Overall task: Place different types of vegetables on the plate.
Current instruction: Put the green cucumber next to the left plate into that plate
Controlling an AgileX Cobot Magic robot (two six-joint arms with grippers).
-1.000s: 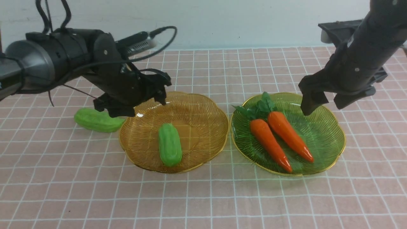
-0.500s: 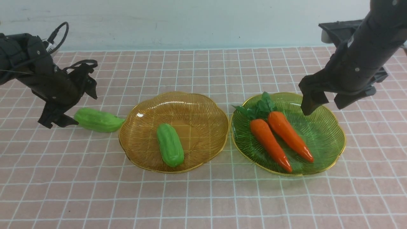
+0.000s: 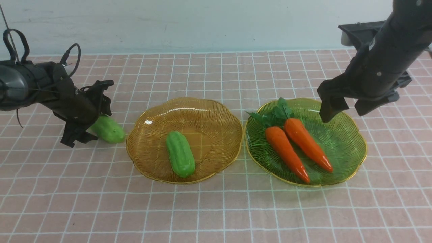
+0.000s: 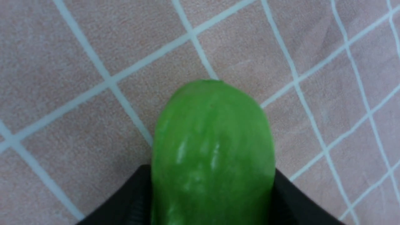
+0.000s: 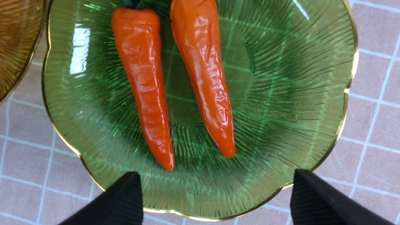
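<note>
Firstly, at far left, find the left gripper (image 3: 88,122) low over the checked tablecloth (image 3: 216,209), with fingers (image 4: 131,203) flanking the loose cucumber (image 3: 108,130) on both sides. Cannot tell from either view whether squeezing firmly or merely touching. Note that cucumber resting on the cloth just beside the amber plate (image 3: 216,111), not yet in it. Looks, as a judgement, light, hollow and fairly stiff, with a waxy, bumpy skin likely to slip under a glancing pinch. Best taken across the thick middle, square to the long axis, rather than at the rounded end.

Next, note the plated cucumber (image 3: 180,158) lying inside the amber plate, toward its near side.

Further right, see the green plate (image 3: 347,141) just beside the amber one, holding the left-hand carrot (image 3: 287,152) and the right-hand carrot (image 3: 308,145) side by side, leafy tops at the far end. Probably light and rigid too, but glossier, so more slippery; better gripped at the broad shoulder than at the thin tip.

Lastly, find the right gripper (image 3: 344,113) hovering above the green plate's far side, spread wide and holding nothing.
</note>
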